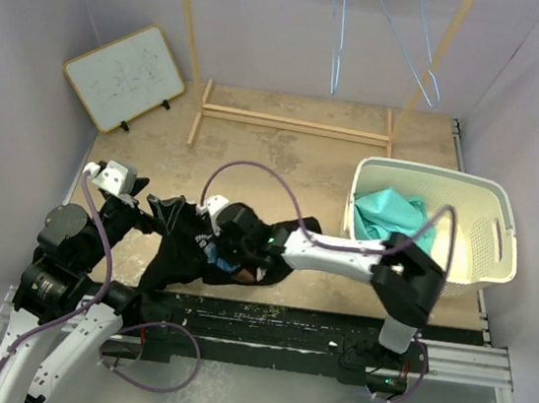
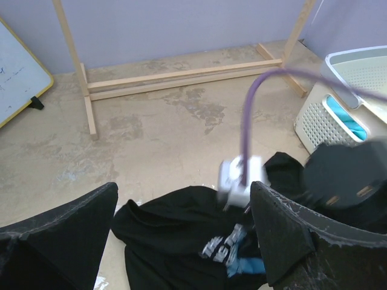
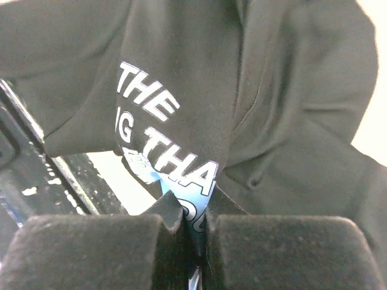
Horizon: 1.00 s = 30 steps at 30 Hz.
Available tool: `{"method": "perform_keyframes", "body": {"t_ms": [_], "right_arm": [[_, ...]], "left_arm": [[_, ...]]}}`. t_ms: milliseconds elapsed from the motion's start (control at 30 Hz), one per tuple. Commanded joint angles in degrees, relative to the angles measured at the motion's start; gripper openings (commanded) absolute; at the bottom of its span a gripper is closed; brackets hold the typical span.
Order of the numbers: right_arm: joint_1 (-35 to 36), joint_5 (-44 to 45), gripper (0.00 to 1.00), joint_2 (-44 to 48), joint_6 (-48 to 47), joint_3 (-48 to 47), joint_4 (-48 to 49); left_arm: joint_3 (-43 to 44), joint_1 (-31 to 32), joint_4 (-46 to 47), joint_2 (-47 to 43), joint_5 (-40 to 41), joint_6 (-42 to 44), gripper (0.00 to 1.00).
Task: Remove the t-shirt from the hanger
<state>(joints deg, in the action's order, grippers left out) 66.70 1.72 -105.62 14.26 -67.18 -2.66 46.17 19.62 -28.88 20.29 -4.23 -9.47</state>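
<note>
The black t-shirt [image 1: 175, 254] with white and blue lettering lies crumpled on the table near the front edge. It also shows in the left wrist view [image 2: 166, 232] and the right wrist view [image 3: 278, 90]. My right gripper [image 1: 229, 256] is shut on a fold of its printed part [image 3: 195, 210]. My left gripper [image 1: 152, 214] is open and empty, high above the table, with the shirt well below it. No hanger shows inside the shirt. Two blue wire hangers [image 1: 420, 57] hang from the rack at the back.
A white laundry basket [image 1: 494, 196] holding a teal cloth [image 1: 387, 212] stands at the right, also in the left wrist view [image 2: 326, 115]. A wooden clothes rack [image 1: 295, 122] stands at the back. A small whiteboard [image 1: 127, 76] leans at the back left.
</note>
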Motion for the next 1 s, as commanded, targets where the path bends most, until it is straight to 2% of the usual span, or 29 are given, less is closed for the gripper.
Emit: {"method": "perform_keyframes", "body": {"t_ms": [0, 200, 333, 467, 633, 867, 967], "right_arm": [[-5.26, 11.96, 0.0, 18.51, 3.12, -1.77, -3.27], [-27.93, 8.57, 0.0, 39.25, 5.62, -6.71, -15.25], [-34.71, 17.11, 0.0, 44.17, 3.75, -18.02, -27.27], [-37.18, 27.87, 0.0, 47.19, 3.13, -26.46, -34.42], [-37.34, 42.17, 0.0, 50.09, 0.51, -31.9, -35.83], [-37.34, 53.05, 0.0, 52.08, -5.3, -33.51, -31.8], [-37.4, 54.03, 0.0, 51.71, -7.57, -32.27, -29.68]], "left_arm": [[0.32, -0.02, 0.85, 0.25, 0.45, -0.43, 0.93], [0.5, 0.03, 0.65, 0.42, 0.07, -0.49, 0.93], [0.41, -0.02, 0.76, 0.47, -0.59, -0.54, 0.93], [0.41, -0.01, 0.85, 0.58, -1.04, -0.54, 0.93], [0.41, -0.02, 0.89, 0.41, -1.28, -0.54, 0.93], [0.41, 0.05, 1.02, 0.33, -1.82, -0.5, 0.93], [0.41, -0.01, 1.03, 0.39, -2.13, -0.61, 0.93]]}}
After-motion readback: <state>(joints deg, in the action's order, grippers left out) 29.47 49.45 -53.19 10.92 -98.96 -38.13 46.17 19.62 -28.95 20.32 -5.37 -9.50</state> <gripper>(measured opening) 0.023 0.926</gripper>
